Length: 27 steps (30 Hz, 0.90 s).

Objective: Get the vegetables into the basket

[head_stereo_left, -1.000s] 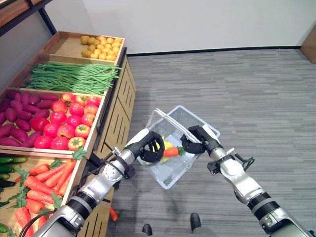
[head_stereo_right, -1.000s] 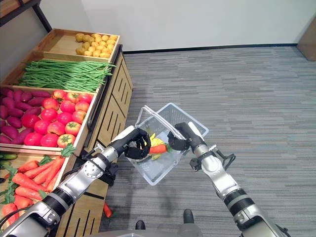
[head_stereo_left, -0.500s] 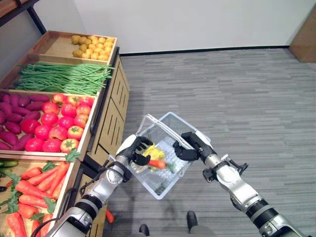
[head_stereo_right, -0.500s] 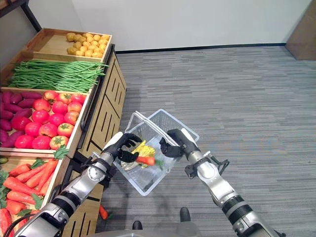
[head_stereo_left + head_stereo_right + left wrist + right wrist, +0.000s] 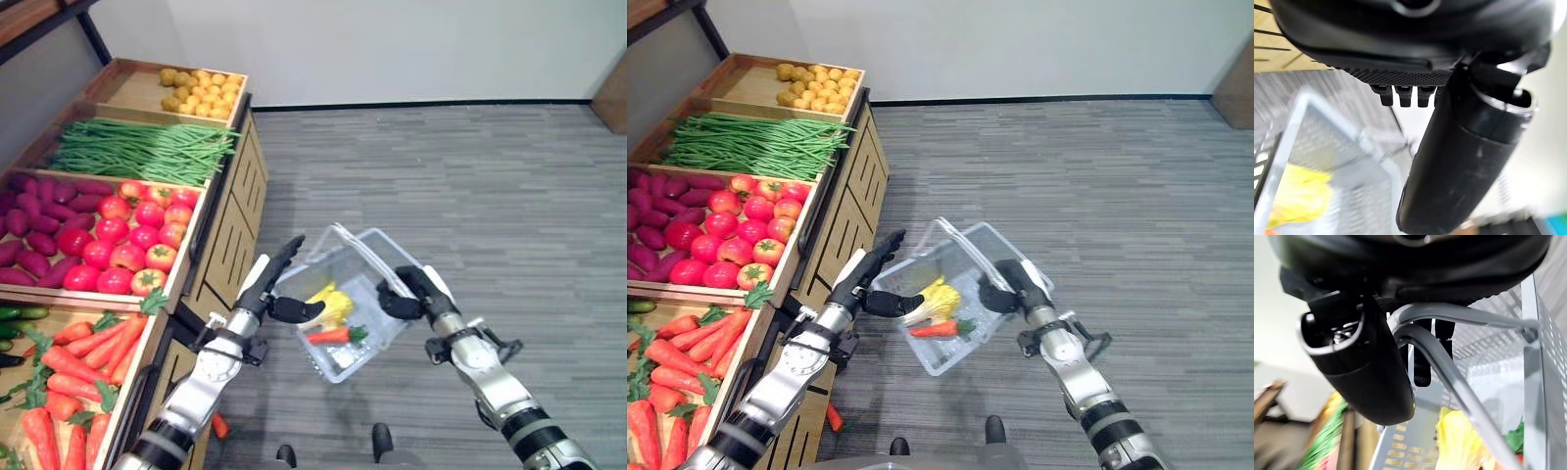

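Left of my left hand (image 5: 279, 284) runs the produce stand (image 5: 118, 225). My right hand (image 5: 409, 294) is clenched round the handles of the basket (image 5: 387, 259), which looks light but swings. My left hand hangs released beside its rim. Carrot (image 5: 328, 335) and cabbage (image 5: 333, 305) lie inside; firm, best taken mid-length.

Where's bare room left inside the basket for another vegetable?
In the basket, the mesh floor toward its far wall, beyond the yellow vegetable and carrot, is bare. The near end is crowded: both vegetables lie there, the open left robot hand at that side. The right robot hand grips the handles.
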{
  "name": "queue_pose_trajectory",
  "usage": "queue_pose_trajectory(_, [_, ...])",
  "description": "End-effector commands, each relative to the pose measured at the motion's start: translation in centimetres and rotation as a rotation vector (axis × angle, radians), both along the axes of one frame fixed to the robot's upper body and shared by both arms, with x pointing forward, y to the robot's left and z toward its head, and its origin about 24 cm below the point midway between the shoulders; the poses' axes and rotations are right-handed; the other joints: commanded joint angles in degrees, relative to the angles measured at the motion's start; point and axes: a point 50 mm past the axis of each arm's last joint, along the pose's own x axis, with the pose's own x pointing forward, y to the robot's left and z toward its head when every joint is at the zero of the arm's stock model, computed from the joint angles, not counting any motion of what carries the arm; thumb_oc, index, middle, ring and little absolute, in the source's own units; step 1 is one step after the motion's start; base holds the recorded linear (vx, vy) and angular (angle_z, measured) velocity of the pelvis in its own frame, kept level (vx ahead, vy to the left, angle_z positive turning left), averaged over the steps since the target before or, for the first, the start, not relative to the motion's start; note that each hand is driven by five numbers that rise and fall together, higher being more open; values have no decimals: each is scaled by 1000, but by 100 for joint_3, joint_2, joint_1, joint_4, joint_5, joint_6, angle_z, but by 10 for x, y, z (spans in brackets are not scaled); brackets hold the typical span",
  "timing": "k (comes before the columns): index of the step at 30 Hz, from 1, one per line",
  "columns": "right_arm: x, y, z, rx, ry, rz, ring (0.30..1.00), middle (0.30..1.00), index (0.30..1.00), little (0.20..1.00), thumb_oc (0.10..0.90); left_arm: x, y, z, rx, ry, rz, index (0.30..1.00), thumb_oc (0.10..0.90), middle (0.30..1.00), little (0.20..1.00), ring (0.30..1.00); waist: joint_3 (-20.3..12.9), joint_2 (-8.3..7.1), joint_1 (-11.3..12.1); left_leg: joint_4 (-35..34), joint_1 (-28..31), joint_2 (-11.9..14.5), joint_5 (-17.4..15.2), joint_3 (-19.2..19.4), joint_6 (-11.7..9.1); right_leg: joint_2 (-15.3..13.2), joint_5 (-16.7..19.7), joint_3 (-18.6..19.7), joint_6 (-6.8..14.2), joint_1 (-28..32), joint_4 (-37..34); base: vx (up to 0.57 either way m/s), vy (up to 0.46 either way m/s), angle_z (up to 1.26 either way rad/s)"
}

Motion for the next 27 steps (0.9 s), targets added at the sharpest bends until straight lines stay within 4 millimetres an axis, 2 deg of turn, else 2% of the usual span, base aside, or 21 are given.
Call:
queue_pose_trajectory(1, [23, -25, 43, -97, -243, -104, 300, 300, 300, 300, 400, -2, 20, 8, -37, -28, -52, 1000, 900, 1000, 1000, 1000, -610, -245, -3, 5, -419, 26, -1, -499, -185, -359, -343, -386, 417, 122, 40, -8, -22, 3])
queue_pose_trajectory(4, [20, -43, 37, -153, -203, -157, 300, 300, 300, 300, 400, -13, 29, -4, -30, 42, -48, 1000, 900, 1000, 1000, 1000, -582, -240, 38, 5, -448, 20, 9, -527, -184, -366, -338, -411, 417, 110, 40, -2, -5, 1])
queue_pose_trajectory(6, [14, -67, 27, -219, -115, -220, 300, 300, 300, 300, 400, -26, 42, -28, -12, 164, -18, 1000, 900, 1000, 1000, 1000, -519, -234, 94, 5, -492, 7, 35, -562, -183, -371, -326, -431, 416, 91, 40, 0, 0, 0])
queue_pose_trajectory(7, [15, -67, 27, -219, -115, -220, 300, 300, 300, 300, 400, -26, 42, -28, -13, 163, -18, 1000, 900, 1000, 1000, 1000, -518, -232, 91, 5, -493, 7, 35, -563, -183, -371, -326, -432, 416, 90, 40, -31, -15, 2])
queue_pose_trajectory(9, [12, -82, 20, -251, -46, -247, 300, 300, 300, 300, 400, -33, 47, -45, 35, 240, -17, 1000, 900, 1000, 1000, 1000, -469, -223, 116, 5, -542, 8, 61, -585, -188, -367, -318, -442, 418, 62, 40, -32, -12, 3])
queue_pose_trajectory(10, [12, -82, 20, -251, -46, -247, 300, 300, 300, 300, 400, -33, 47, -45, 35, 240, -17, 1000, 900, 1000, 1000, 1000, -468, -222, 115, 5, -543, 8, 61, -585, -188, -367, -318, -443, 418, 62, 40, -30, -15, 7])
queue_pose_trajectory(11, [10, -88, 18, -264, -18, -265, 300, 300, 300, 300, 400, -37, 50, -54, 50, 285, -9, 1000, 900, 1000, 1000, 1000, -446, -218, 127, 5, -562, 8, 73, -591, -190, -365, -308, -443, 417, 42, 40, -73, -12, 9])
queue_pose_trajectory(12, [6, -104, 11, -310, 73, -301, 300, 300, 300, 300, 400, -49, 60, -84, 184, 409, -7, 1000, 900, 1000, 1000, 1000, -348, -181, 138, 5, -630, 7, 108, -579, -203, -366, -271, -440, 422, -47, 40, -86, -16, 7])
queue_pose_trajectory(13, [5, -108, 9, -324, 102, -307, 300, 300, 300, 300, 400, -52, 62, -93, 216, 445, 7, 1000, 900, 1000, 1000, 1000, -320, -168, 141, 5, -657, 12, 121, -581, -205, -362, -260, -434, 423, -84, 40, -122, -15, 3])
queue_pose_trajectory(14, [0, -117, 3, -354, 169, -330, 300, 300, 300, 300, 400, -62, 68, -112, 272, 533, 28, 1000, 900, 1000, 1000, 1000, -259, -153, 151, 5, -730, 13, 153, -581, -211, -367, -230, -427, 421, -162, 40, -77, -14, 3])
queue_pose_trajectory(17, [-11, -131, -4, -366, 253, -401, 300, 300, 300, 300, 400, -85, 79, -148, 397, 707, 103, 1000, 900, 1000, 1000, 1000, -158, -119, 167, 5, -869, 12, 202, -582, -222, -363, -174, -397, 422, -326, 40, -74, -18, 3])
queue_pose_trajectory(19, [-12, -135, -3, -366, 266, -423, 300, 300, 300, 300, 400, -92, 83, -158, 430, 759, 142, 1000, 900, 1000, 1000, 1000, -105, -99, 171, 6, -949, 13, 236, -576, -230, -354, -147, -392, 416, -413, 40, -73, -28, 0])
queue_pose_trajectory(20, [-15, -141, -3, -374, 288, -456, 300, 300, 300, 300, 400, -106, 86, -171, 462, 847, 197, 1000, 900, 1000, 1000, 1000, -50, -80, 172, 8, -1026, 31, 269, -565, -242, -348, -113, -372, 403, -517, 40, -53, -30, 0])
queue_pose_trajectory(27, [-17, -148, 0, -394, 290, -500, 300, 300, 300, 300, 400, -131, 91, -186, 532, 975, 277, 1000, 900, 1000, 1000, 1000, 41, -30, 173, 8, -1120, 55, 316, -534, -270, -319, -99, -320, 388, -639, 40, -17, -21, -5])
